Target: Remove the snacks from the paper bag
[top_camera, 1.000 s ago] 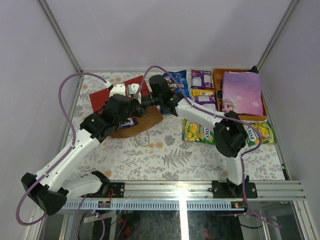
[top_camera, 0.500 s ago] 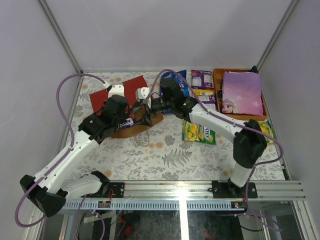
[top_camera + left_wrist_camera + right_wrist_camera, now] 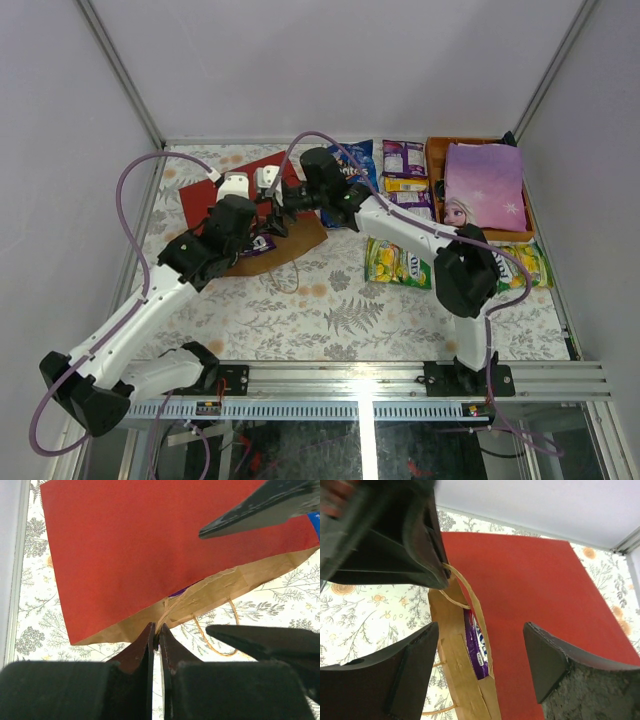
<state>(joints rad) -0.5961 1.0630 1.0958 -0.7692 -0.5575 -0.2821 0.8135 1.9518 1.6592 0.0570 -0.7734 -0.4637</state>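
The red paper bag (image 3: 530, 605) lies on the floral table (image 3: 285, 605), a glossy purple packet (image 3: 476, 645) inside its brown kraft mouth. The left tool (image 3: 156, 639) is clamped on the rim; the right tool (image 3: 479, 630) gapes above the mouth.

We had both arms stretched forward, wrists close. Left gripper (image 3: 156, 632) pinched bag (image 3: 125, 555) rim; right gripper (image 3: 480, 630) jaws spread wide.

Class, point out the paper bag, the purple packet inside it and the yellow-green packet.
paper bag (image 3: 150, 555), left wrist view, red outer face
purple packet (image 3: 476, 645), right wrist view, printed face
yellow-green packet (image 3: 393, 266), top external view, centre
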